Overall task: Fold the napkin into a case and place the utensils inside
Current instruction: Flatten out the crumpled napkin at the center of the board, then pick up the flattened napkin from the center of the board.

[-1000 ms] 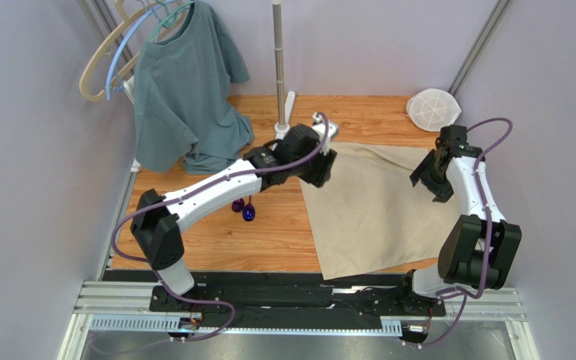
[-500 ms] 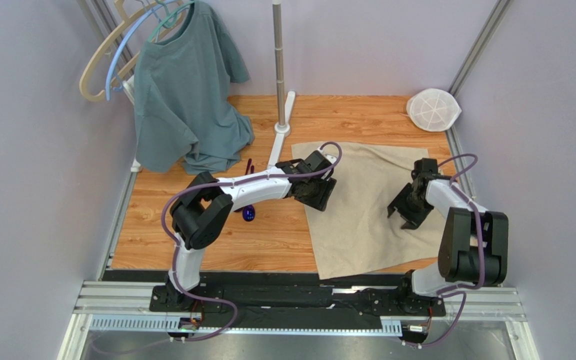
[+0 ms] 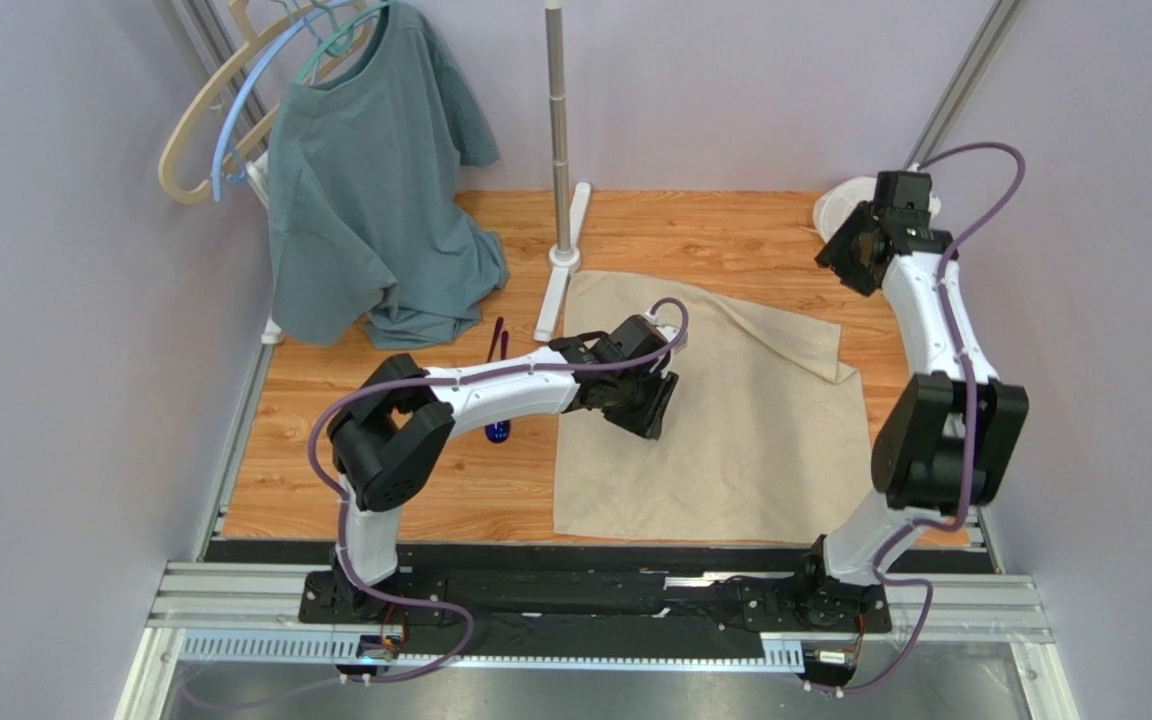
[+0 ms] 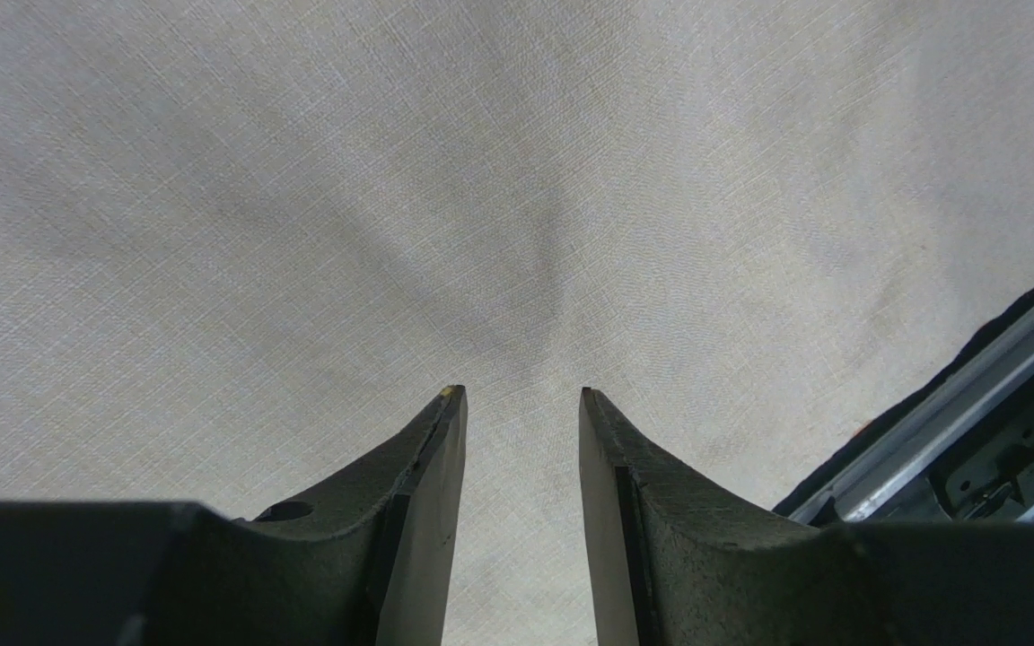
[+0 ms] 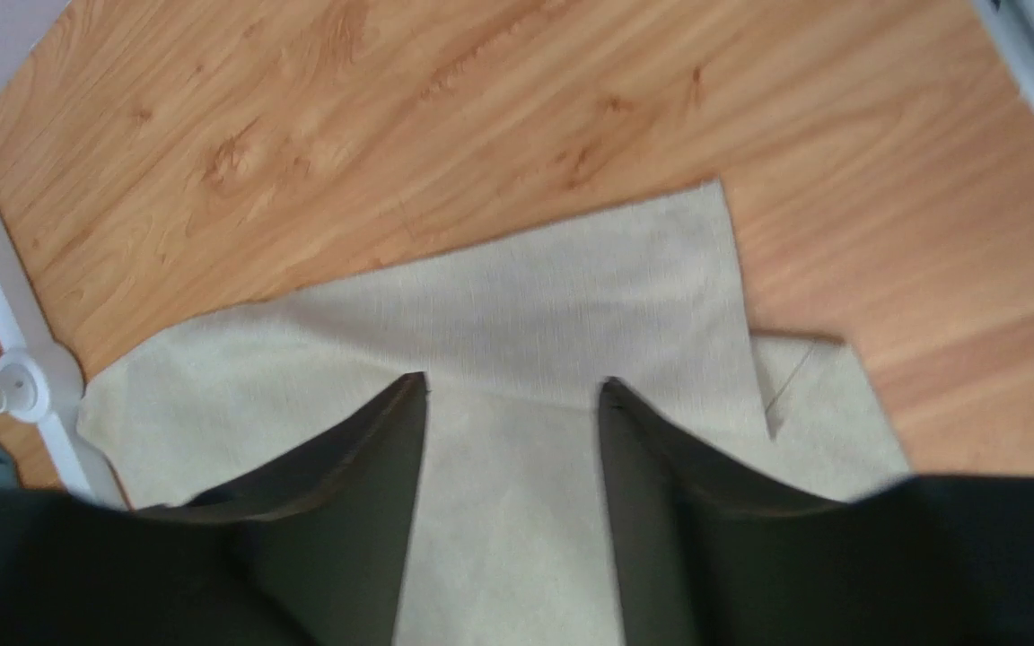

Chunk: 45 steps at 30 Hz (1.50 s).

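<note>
Napkin [image 3: 732, 435] spread on desk [image 3: 416, 530], far-right corner flopped over, near edge at desk front. Left hand [image 4: 516, 393] spread low over its left part; right hand [image 5: 509, 384] spread, empty, far right. Spoons [image 3: 497, 431] just left.

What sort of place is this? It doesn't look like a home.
Probably a robot test booth in a lab: a left arm and a right arm stand on a metal rail beside a wooden table, plain walls close it in, and a napkin and T-shirt serve as props.
</note>
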Each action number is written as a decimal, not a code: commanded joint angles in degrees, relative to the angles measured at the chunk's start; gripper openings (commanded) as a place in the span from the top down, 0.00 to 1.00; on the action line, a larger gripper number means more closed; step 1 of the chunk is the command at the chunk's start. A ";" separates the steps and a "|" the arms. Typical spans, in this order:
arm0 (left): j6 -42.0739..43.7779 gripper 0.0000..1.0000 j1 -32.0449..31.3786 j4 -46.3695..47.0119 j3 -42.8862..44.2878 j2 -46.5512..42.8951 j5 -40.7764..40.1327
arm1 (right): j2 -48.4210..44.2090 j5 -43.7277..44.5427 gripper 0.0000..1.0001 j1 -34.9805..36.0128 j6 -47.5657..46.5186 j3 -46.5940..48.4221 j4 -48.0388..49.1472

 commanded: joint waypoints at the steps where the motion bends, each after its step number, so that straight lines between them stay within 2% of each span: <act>1: -0.85 0.56 -0.28 1.13 -0.38 0.70 1.25 | 13.14 6.34 0.62 0.56 -4.08 9.75 -3.88; 3: -1.47 0.57 -0.36 1.58 -1.70 0.26 1.08 | 15.96 7.48 0.76 0.47 -3.91 13.18 -3.89; 5: -2.34 0.59 -0.37 2.72 -3.37 -0.18 1.34 | 19.30 8.54 0.81 0.47 -3.55 14.94 -3.36; 7: -3.31 0.62 -0.54 2.63 -4.25 -0.44 0.38 | 22.19 9.41 0.81 0.47 -3.29 15.74 -3.36; 10: -5.68 0.76 -0.54 2.19 -7.14 -1.14 -2.42 | 24.58 11.26 0.79 0.38 -3.64 16.09 -3.45; 20: -8.59 0.75 -0.63 4.13 -13.04 -3.26 -5.60 | 31.96 12.50 0.77 -0.67 -4.17 14.86 -0.90; 24: -7.71 0.75 -0.63 4.21 -13.65 -3.08 -5.78 | 36.00 13.02 0.74 -2.60 -4.96 18.89 0.51; 26: -6.84 0.74 -0.63 4.83 -14.27 -3.34 -6.04 | 40.91 13.47 0.71 -3.04 -6.89 27.54 -0.19; 28: -6.39 0.72 -0.63 5.27 -13.92 -3.96 -5.87 | 45.13 9.01 0.63 -3.84 -7.50 34.78 -1.86; 29: -5.70 0.72 -0.63 5.01 -13.31 -4.22 -5.43 | 45.76 8.90 0.60 -3.66 -7.51 37.86 -6.30; 30: -5.34 0.71 -0.63 4.22 -12.43 -4.48 -5.34 | 46.03 8.98 0.52 -3.31 -7.16 44.24 -9.13; 32: -4.46 0.65 -0.63 2.55 -9.62 -5.45 -4.20 | 42.98 8.90 0.43 -2.87 -7.59 45.62 -13.71; 34: -4.11 0.59 -0.54 2.28 -7.52 -6.85 -3.41 | 38.14 12.38 0.39 -2.34 -7.34 39.77 -15.22; 35: -3.85 0.58 -0.45 2.02 -6.55 -7.12 -3.15 | 31.77 12.76 0.37 -2.25 -6.29 35.99 -15.05; 36: -3.76 0.57 -0.19 0.71 -5.49 -7.12 -2.79 | 28.66 11.81 0.36 -2.08 -6.10 26.91 -13.92; 39: -2.88 0.56 1.03 0.70 -2.94 -6.86 -0.77 | 16.53 9.78 0.36 -1.38 -3.83 14.91 -11.36; 40: -2.79 0.56 1.48 0.35 -1.71 -5.90 -1.03 | 13.19 6.64 0.36 -1.20 -3.29 7.03 -10.23; 43: -1.13 0.56 4.37 -0.70 2.93 -1.79 -0.86 | 2.72 -0.14 0.37 -0.76 -0.40 -8.36 -2.25; 45: 0.28 0.55 6.75 -4.72 7.41 3.30 1.15 | -2.89 -0.25 0.37 0.29 0.14 -13.85 0.67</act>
